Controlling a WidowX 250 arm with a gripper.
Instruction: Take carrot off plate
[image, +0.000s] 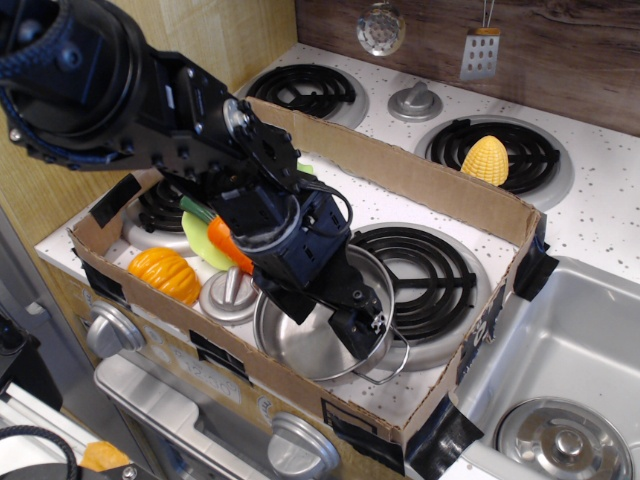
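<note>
The carrot (231, 245) is bright orange with a dark green stem cap. It lies on the lime-green plate (203, 240) at the left of the cardboard-walled stove area, and the arm hides much of both. My gripper (366, 327) hangs to the right of the carrot, over the open steel pot (300, 350), apart from carrot and plate. Nothing shows between its black fingers. They stand wide apart.
A ribbed orange pumpkin (165, 274) sits in front of the plate beside a grey knob (230, 295). A yellow corn cob (485, 160) lies on the far right burner. A cardboard wall (420, 180) rings the area. A sink (570, 380) is at the right.
</note>
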